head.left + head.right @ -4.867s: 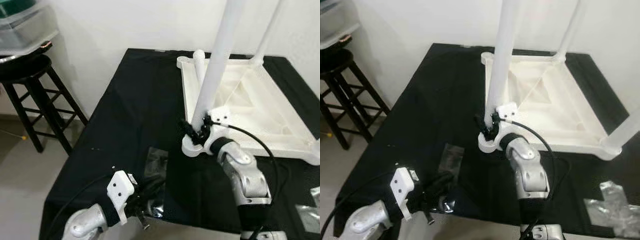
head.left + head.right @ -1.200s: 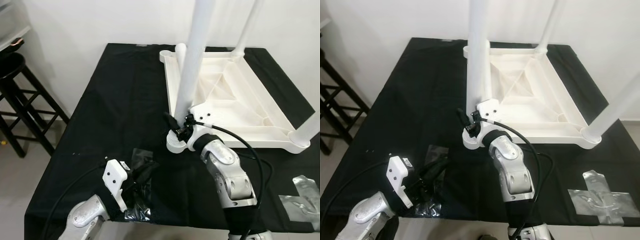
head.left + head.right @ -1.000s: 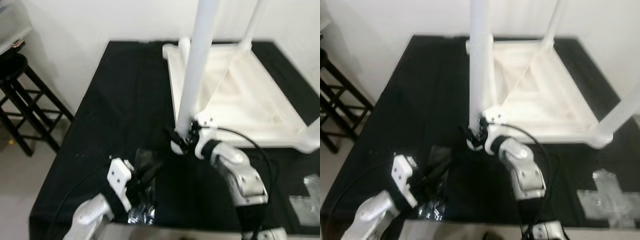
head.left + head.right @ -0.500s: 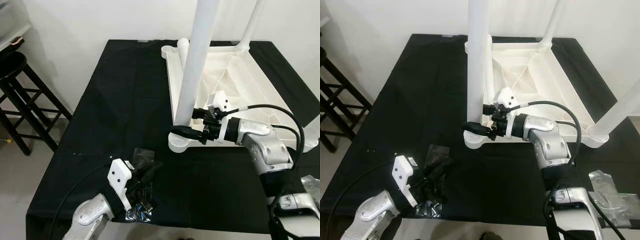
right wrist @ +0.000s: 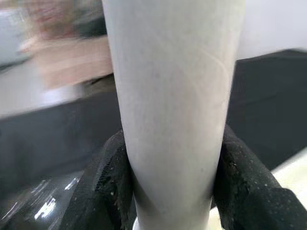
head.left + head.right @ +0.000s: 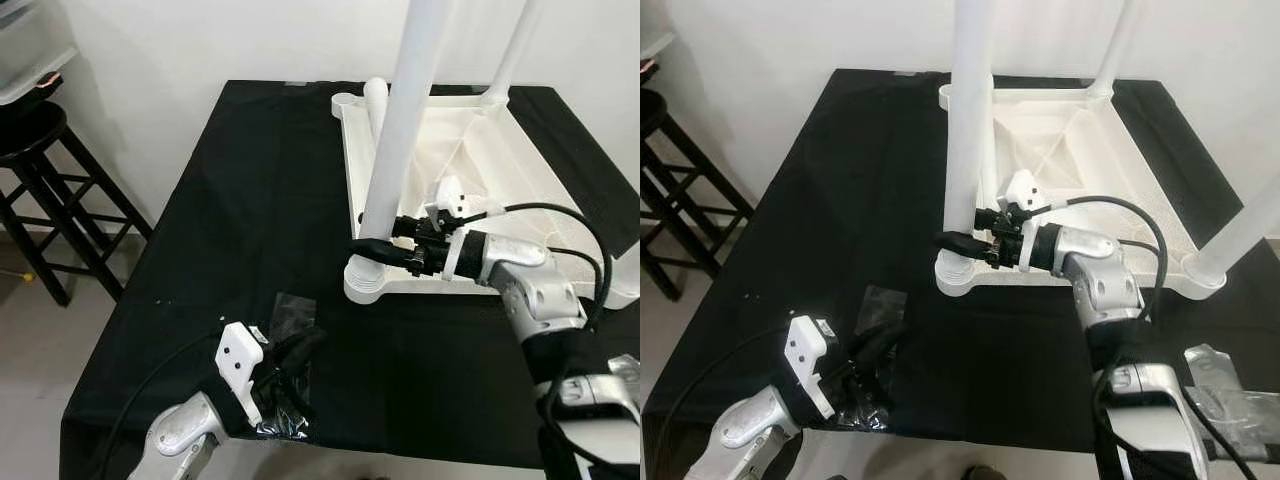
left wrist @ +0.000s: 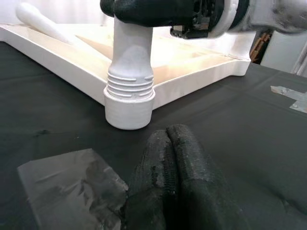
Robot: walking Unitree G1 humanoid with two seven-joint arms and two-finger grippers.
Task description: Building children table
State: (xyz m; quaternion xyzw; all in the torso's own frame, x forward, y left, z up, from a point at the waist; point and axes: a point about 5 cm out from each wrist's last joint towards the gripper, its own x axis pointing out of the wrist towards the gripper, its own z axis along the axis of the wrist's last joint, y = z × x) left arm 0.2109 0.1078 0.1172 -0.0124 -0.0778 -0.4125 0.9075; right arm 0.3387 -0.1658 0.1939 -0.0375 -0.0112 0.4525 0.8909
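One right tool [image 6: 372,247] clamps one upright table leg [image 6: 398,140]; one left tool [image 6: 298,352] rests clenched beside one plastic bag [image 6: 288,312].

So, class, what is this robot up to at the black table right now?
It is putting together a small white table, which lies upside down on a black-covered table. The right gripper is clamped around the near leg, low down by the threaded corner socket. Another leg stands at the far corner. The left gripper rests shut beside an empty plastic bag near the front edge.
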